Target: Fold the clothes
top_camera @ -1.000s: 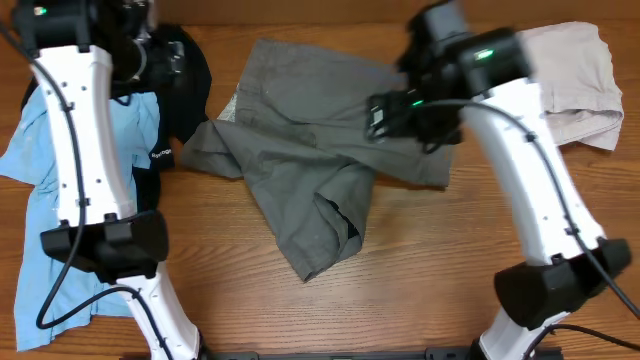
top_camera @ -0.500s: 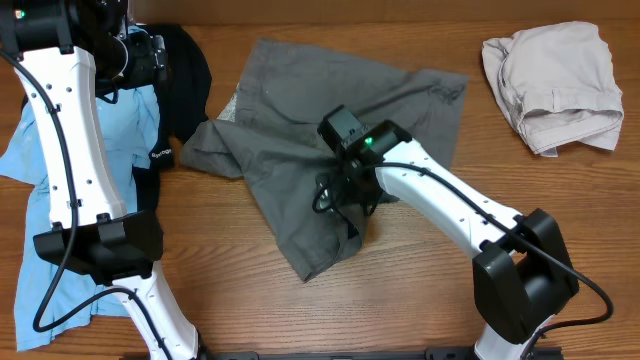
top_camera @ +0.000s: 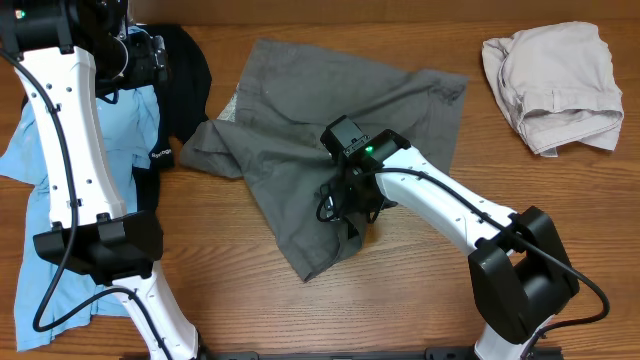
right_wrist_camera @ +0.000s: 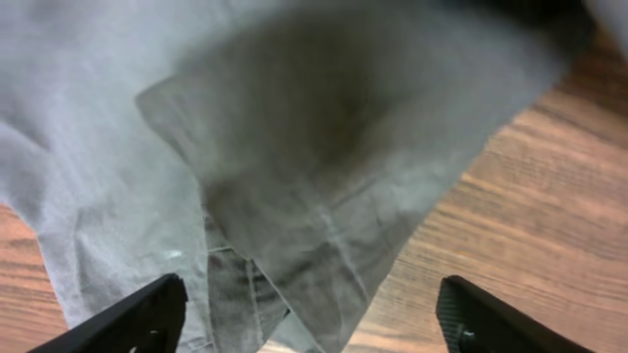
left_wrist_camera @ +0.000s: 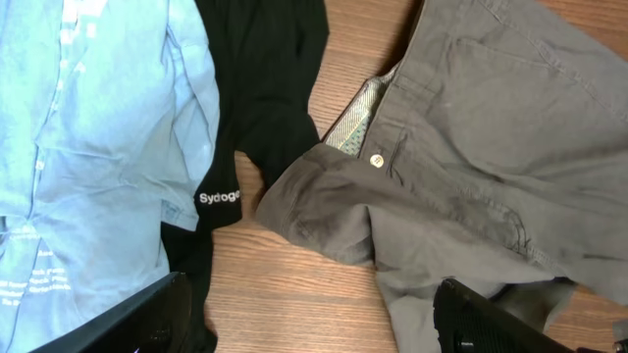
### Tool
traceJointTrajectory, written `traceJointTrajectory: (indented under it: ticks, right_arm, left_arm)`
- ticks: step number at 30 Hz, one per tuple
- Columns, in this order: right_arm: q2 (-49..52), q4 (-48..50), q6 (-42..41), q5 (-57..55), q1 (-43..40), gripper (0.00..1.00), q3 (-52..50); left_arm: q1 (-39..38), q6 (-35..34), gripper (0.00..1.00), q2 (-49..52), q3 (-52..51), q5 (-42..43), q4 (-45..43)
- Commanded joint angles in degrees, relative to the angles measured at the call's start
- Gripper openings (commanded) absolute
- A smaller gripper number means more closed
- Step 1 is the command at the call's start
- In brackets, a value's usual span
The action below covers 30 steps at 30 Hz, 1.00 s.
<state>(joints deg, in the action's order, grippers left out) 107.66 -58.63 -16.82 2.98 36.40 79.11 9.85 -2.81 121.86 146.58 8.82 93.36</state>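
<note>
The grey-olive shorts lie crumpled mid-table, one leg folded toward the front. They also show in the left wrist view, with a buttoned waistband and pale lining, and in the right wrist view. My right gripper is open, low over the shorts' folded leg hem; its wrist shows in the overhead view. My left gripper is open and held high at the far left, above the wood between the black shirt and the shorts. A light blue shirt lies at the left. Beige shorts lie at the far right.
The black shirt lies partly under the blue shirt, touching the shorts' waistband corner. Bare wood table runs along the front, and between the grey shorts and the beige shorts.
My right arm swung from above the right part of the grey shorts down to the folded leg at the middle, then settled slightly lower. The left arm barely moved.
</note>
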Motion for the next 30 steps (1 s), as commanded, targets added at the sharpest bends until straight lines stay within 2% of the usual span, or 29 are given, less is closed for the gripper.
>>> traceJointTrajectory:
  ticks: [1, 8, 10, 13, 17, 18, 19, 21, 22, 23, 25, 30]
  right_arm:
    - [0.15, 1.84, 4.28, 2.27, 0.2, 0.81, -0.24]
    - [0.15, -0.59, 10.32, -0.02, 0.17, 0.81, 1.86]
    - [1.38, -0.33, 16.04, -1.68, 0.17, 0.81, 1.86]
    - [4.46, 1.2, 19.8, -3.37, 0.31, 0.81, 1.86]
    - [7.39, 2.67, 20.09, -4.55, 0.28, 0.81, 1.86]
    - [7.76, 3.06, 19.32, -5.2, 0.2, 0.77, 1.86]
    - [7.76, 3.15, 17.79, -6.23, 0.02, 0.69, 1.92]
    - [7.48, 2.05, 12.5, -8.9, -0.66, 0.39, 3.1]
    - [7.28, 1.18, 10.86, -8.96, -1.03, 0.29, 3.85]
    - [6.29, -1.92, 5.31, -8.94, -2.36, 0.09, 6.38]
    - [4.98, -5.79, -1.86, -8.74, -3.91, 0.04, 8.81]
    - [1.09, -16.59, -14.4, -5.55, -9.2, 0.04, 11.02]
  left_arm:
    - [-0.5, -0.42, 0.82, -1.2, -1.4, 0.22, -1.07]
    - [-0.57, -0.61, 0.82, -1.2, -4.87, 0.26, -2.19]
    - [-0.55, -0.61, 0.82, -1.2, -5.77, 0.24, -2.14]
    - [-0.57, -0.63, 0.81, -1.2, -5.81, 0.24, -2.12]
    - [-0.55, -0.63, 0.81, -1.2, -5.81, 0.22, -2.14]
    - [-0.55, -0.61, 0.81, -1.2, -5.81, 0.22, -2.12]
    - [-0.55, -0.61, 0.81, -1.2, -5.81, 0.2, -2.12]
    - [-0.55, -0.61, 0.81, -1.2, -5.81, 0.2, -2.14]
    - [-0.55, -0.61, 0.81, -1.2, -5.81, 0.22, -2.14]
    - [-0.55, -0.61, 0.81, -1.2, -5.81, 0.22, -2.14]
    - [-0.57, -0.61, 0.81, -1.2, -5.81, 0.24, -2.08]
    - [-0.55, -0.57, 0.81, -1.2, -5.81, 0.22, -1.29]
